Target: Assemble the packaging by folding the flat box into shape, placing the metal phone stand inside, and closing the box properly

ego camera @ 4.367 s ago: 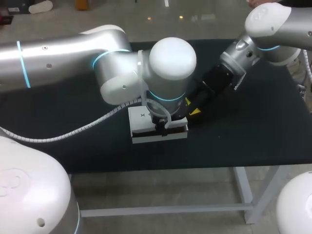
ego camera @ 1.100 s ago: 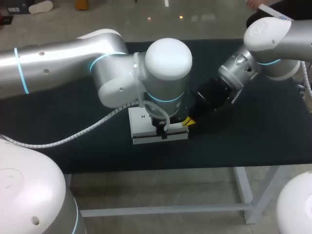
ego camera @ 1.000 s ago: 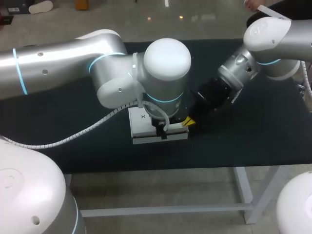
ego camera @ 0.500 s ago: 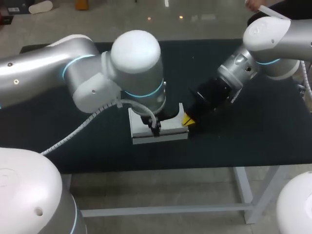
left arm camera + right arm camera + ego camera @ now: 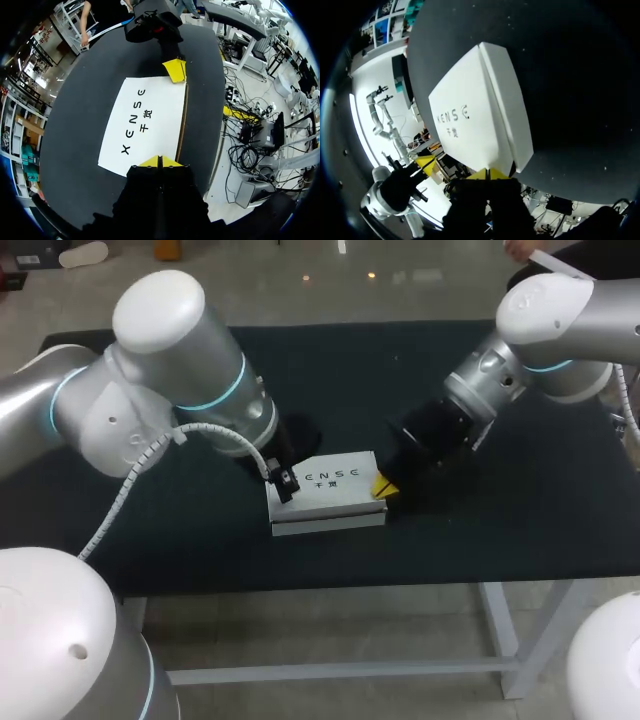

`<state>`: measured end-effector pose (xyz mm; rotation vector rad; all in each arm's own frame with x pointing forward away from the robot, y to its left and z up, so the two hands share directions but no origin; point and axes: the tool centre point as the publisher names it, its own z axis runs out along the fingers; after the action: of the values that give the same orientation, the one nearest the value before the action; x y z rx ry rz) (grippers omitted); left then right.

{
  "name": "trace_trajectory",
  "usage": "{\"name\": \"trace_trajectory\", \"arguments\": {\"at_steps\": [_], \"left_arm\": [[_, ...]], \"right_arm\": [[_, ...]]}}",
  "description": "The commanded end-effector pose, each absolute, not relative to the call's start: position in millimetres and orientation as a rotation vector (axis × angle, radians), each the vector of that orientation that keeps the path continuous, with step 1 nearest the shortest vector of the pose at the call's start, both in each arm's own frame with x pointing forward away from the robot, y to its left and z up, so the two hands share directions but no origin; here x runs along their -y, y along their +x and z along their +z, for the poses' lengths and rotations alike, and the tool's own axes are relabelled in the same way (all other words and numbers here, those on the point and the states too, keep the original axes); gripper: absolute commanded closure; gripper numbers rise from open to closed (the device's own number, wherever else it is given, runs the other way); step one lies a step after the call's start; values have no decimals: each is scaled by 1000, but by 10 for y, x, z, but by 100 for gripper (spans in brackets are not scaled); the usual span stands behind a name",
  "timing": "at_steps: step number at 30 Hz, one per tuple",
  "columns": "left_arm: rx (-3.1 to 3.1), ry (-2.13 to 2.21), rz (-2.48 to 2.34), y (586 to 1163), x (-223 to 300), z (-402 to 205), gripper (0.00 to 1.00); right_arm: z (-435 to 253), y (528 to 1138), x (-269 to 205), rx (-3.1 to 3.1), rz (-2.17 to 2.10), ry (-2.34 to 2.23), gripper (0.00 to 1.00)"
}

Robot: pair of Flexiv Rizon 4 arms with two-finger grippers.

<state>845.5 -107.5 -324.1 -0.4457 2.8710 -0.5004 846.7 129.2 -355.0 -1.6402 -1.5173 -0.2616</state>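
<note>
Working on the white box (image 5: 328, 493), lying flat with its lid down just below the middle of the frame on the black tabletop (image 5: 500, 530). Seeing no phone stand outside, so judging it already packed and the closing nearly finished. Bracing the box's right end with the right gripper (image 5: 383, 487), fingers pinched together on nothing, yellow tips against the edge. Holding the left gripper (image 5: 159, 161) at the opposite end, likewise closed tight and empty, possibly touching, possibly just above. Probably needing gentle, even downward pressure along the lower front edge, while keeping the right end blocked against sliding and avoiding denting the cardboard.
</note>
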Motion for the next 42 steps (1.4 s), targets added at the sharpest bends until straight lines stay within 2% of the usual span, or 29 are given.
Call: {"name": "trace_trajectory", "arguments": {"at_steps": [1,42], "left_arm": [[-2871,-457,-568,8500,1051,-3326,100],[-2875,-583,-554,8464,919,-3613,100]], "right_arm": [[-3561,8477,-1299,1517,-257,-1639,100],[-3612,8486,-1311,1509,-242,-1642,100]]}}
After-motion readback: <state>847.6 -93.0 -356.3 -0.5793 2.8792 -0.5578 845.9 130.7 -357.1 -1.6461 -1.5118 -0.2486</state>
